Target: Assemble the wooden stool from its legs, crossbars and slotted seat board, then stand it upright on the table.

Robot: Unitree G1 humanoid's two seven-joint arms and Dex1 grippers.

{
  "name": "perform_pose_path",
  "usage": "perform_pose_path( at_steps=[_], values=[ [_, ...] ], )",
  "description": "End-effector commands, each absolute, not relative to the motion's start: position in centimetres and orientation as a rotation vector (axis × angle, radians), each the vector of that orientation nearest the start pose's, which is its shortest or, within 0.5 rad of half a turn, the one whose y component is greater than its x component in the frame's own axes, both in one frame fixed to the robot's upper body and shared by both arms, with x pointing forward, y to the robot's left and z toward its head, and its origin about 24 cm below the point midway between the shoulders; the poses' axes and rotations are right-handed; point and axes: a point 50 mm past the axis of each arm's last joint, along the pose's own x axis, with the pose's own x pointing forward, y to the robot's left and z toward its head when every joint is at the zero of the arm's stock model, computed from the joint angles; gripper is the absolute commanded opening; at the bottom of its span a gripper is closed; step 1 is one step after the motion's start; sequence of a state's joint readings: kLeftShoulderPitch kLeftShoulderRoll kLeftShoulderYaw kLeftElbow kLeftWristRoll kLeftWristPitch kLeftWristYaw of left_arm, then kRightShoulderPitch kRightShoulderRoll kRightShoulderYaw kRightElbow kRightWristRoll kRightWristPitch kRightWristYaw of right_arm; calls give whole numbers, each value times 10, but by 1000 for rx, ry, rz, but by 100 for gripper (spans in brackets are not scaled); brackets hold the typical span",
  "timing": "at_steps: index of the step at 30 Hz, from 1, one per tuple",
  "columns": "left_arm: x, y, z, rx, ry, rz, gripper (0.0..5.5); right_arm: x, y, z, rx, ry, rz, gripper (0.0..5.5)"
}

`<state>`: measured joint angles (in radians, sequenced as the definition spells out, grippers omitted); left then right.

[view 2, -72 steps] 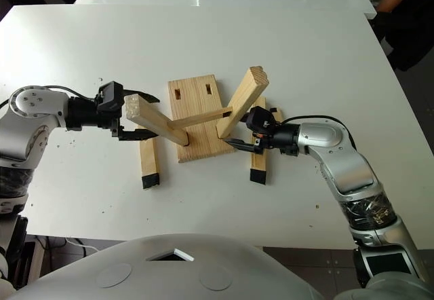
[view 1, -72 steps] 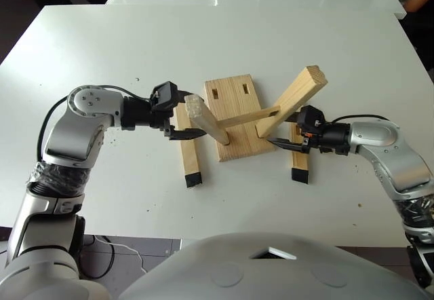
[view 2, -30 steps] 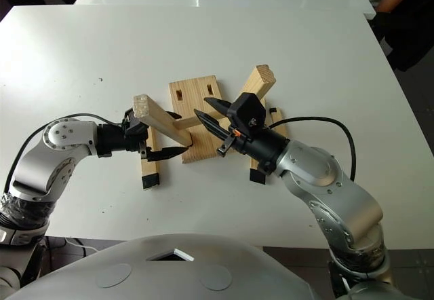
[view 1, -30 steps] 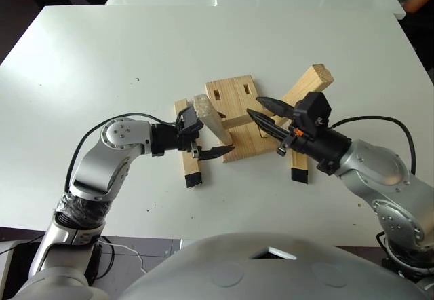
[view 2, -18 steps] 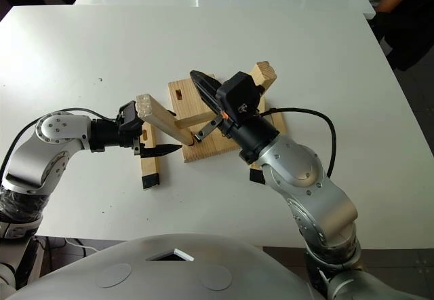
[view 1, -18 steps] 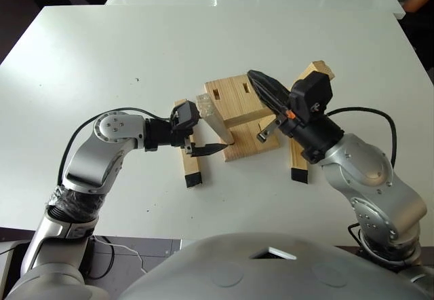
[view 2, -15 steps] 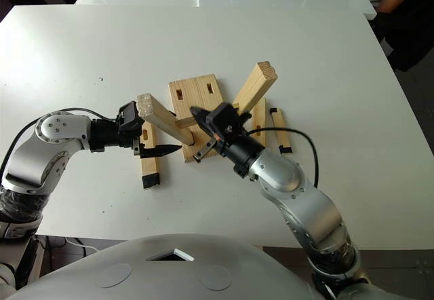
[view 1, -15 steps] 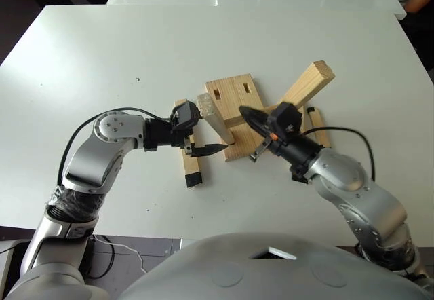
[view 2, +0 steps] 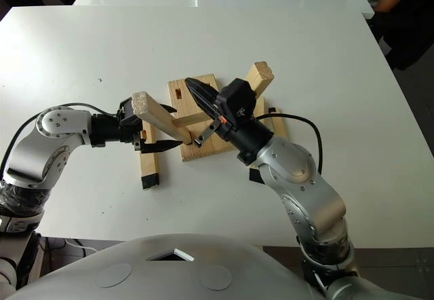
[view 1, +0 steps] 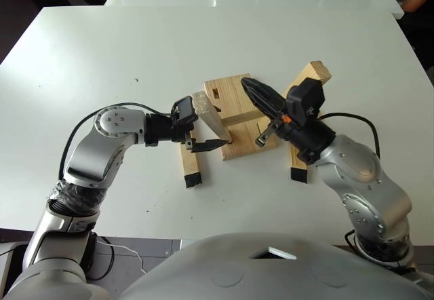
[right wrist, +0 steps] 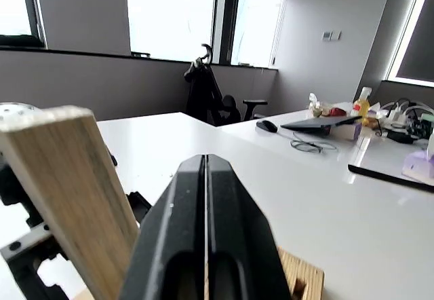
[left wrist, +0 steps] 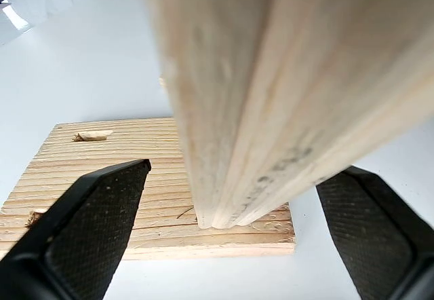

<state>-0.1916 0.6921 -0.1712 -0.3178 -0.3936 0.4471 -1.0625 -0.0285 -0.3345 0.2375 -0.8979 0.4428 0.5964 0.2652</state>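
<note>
Left wrist view, grainy leg (left wrist: 258, 76) between parted left end effector (left wrist: 241, 178), right end effector (right wrist: 205, 167) (black) pinched together.

bright, even light; soft short shadows on white table (view 1: 102, 49); daylight thru windows (right wrist: 169, 15); mild glare far edge.

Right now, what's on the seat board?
Tilted left leg and right leg, joined by a crossbar, rise from the seat board. The right gripper above hides where the right leg meets it.
</note>
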Motion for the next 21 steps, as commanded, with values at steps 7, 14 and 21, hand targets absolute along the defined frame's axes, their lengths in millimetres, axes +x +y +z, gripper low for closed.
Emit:
perform_pose_path(
  at_steps=[7,14,21],
  values=[
    [237,162,122,302,233,-1273,434,149,-186,143,-46,253,975,3],
    [234,172,120,323,253,-1255,434,206,-265,134,-251,221,406,77],
    [240,164,126,299,224,-1283,434,230,-234,152,-274,21,324,186]
  ],
)
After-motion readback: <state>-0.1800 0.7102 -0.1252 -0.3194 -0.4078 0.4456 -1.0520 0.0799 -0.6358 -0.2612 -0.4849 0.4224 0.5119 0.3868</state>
